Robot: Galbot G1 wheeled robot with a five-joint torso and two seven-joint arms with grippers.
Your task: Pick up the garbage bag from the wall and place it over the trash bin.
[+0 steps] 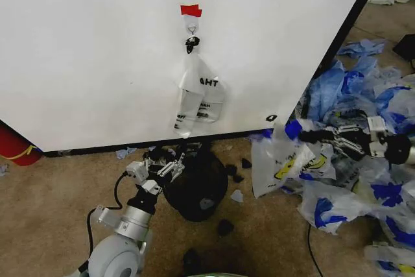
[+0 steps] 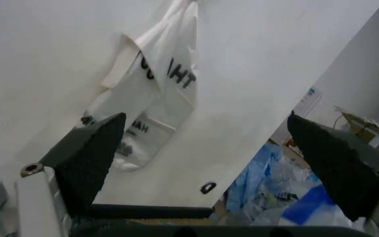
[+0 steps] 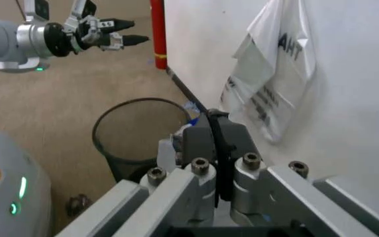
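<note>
While the narrow white bag w/ black lettering (image 1: 198, 92) hangs from the metal hook (image 1: 192, 28) under the red tape (image 1: 190, 10) on the wall (image 1: 97, 50), the garbage bag (image 1: 280, 160) is off the wall. It dangles near the panel's lower right corner, yellow smiley showing, pinched at its top by the right gripper (image 1: 305, 136). That arm reaches in from the robot's right at low height. In the right wrist view the right gripper's (image 3: 214, 129) black fingers are pressed together w/ no gap between them; the plastic itself is hard to make out there. The bag hangs to the right of the trash bin (image 1: 198, 183), apart from it, w/ its bottom near the carpet. The bin stands upright on the carpet just in front of the wall's lower edge, below the hanging bag. The left gripper (image 1: 174, 162) sits by the bin's left rim, pointing toward the wall. In the left wrist view its fingers (image 2: 91, 158) are spread wide w/ nothing between them. A red cylinder (image 1: 16, 147) stands at the wall's left end. A heap of blue & white bags (image 1: 363, 95) covers the floor on the right, & small black scraps (image 1: 225, 227) lie around the bin.
</note>
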